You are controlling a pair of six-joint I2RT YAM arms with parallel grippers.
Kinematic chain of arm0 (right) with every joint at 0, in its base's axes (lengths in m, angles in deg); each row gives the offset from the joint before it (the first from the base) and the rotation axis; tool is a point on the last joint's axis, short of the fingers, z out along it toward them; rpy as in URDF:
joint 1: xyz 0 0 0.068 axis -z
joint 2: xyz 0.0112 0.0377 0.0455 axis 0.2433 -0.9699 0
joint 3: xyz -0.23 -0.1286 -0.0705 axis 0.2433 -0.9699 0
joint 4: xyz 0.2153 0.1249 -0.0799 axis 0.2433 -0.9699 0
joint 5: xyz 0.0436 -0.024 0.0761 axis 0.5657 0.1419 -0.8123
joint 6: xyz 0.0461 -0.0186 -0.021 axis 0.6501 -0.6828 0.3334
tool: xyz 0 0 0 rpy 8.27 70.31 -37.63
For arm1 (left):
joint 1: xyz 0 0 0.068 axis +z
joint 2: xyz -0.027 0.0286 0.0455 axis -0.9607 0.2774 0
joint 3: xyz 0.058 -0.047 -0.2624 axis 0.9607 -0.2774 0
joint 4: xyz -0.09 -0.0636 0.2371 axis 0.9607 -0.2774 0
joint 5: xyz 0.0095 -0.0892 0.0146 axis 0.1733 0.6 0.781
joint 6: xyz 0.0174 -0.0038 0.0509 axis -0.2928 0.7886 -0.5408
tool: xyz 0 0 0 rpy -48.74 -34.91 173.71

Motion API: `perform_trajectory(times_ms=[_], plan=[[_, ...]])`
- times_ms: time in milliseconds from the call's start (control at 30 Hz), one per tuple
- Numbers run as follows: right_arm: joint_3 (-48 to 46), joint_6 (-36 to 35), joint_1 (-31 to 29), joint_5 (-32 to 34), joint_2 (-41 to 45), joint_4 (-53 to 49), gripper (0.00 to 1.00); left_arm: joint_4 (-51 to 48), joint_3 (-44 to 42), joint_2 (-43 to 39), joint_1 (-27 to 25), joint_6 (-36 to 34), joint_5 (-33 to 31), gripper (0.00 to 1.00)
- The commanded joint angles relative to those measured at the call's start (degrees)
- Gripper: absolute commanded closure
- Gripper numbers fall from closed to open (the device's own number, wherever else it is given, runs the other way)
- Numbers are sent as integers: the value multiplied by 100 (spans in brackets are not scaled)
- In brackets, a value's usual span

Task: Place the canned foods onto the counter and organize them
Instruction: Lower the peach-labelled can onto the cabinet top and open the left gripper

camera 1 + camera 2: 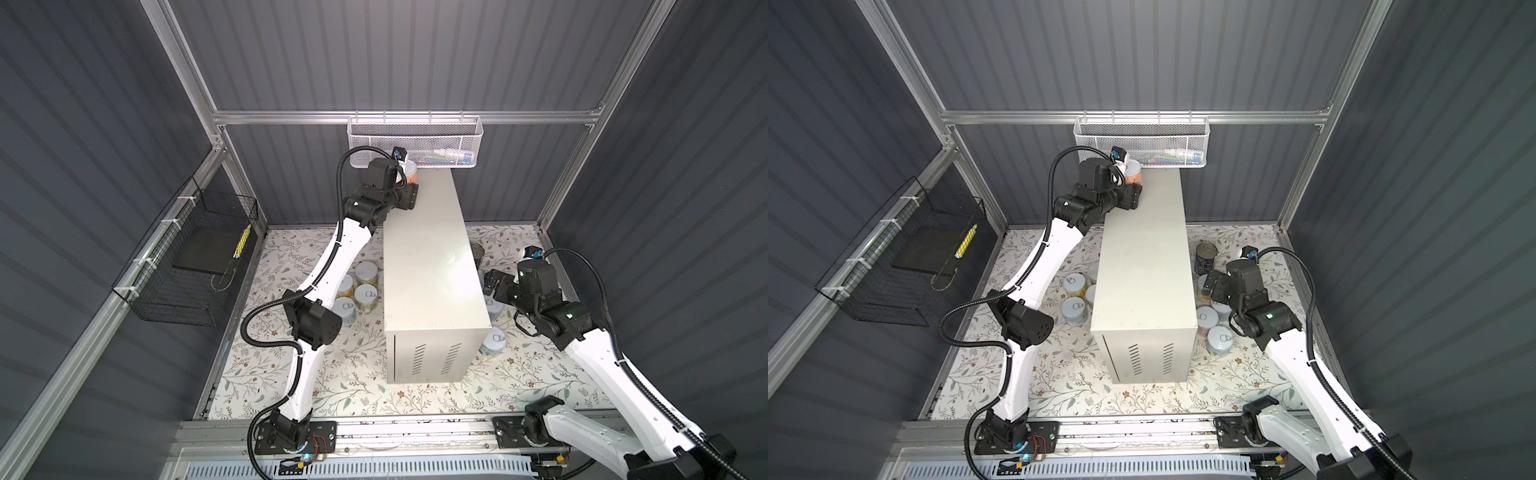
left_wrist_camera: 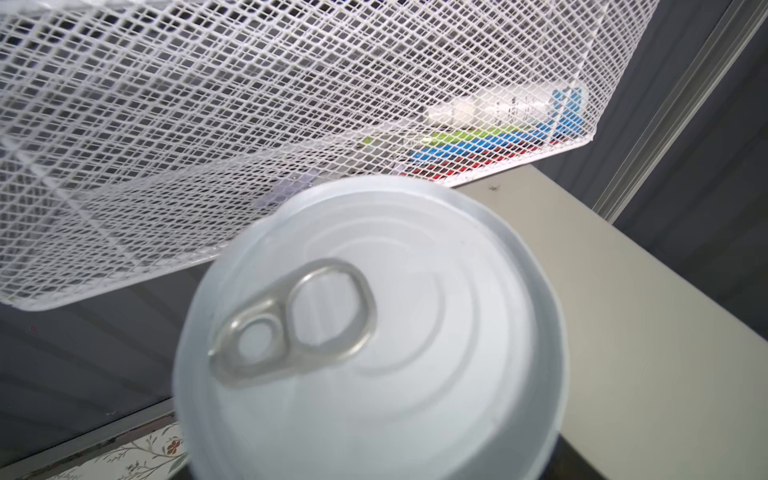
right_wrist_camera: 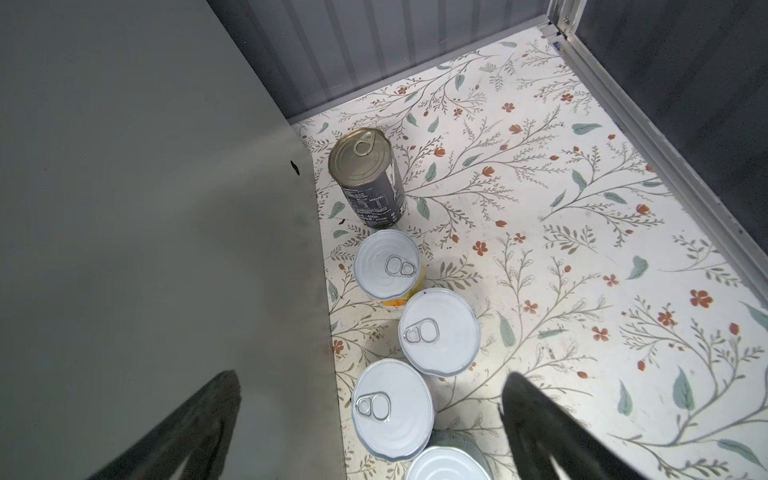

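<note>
Well, my right arm crouches low beside the counter [image 1: 428, 257], the right gripper [image 3: 372, 376] with fingers spread over the floor cans [image 3: 439, 331]. Farther off, my left arm reaches to the counter's far end, where the orange can [image 2: 370, 332] hides the left gripper [image 1: 407, 191] fingers; I cannot tell its grip.
</note>
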Motion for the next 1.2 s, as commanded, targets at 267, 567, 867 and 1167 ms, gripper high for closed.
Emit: perform_trajectory(times_ms=[267,567,867,1167], plan=[[285,1,10,2,339,-234,1,-16,-491,-355,167,-8,468,14],[90,172,-7,-112,828,-542,1,580,-2750,-1858,106,261,564,12],[-40,156,-16,-158,1013,-546,5,1300,-3700,-2238,105,561,426,20],[22,37,-16,87,1030,-585,5,1321,-2803,-1315,121,674,420,30]])
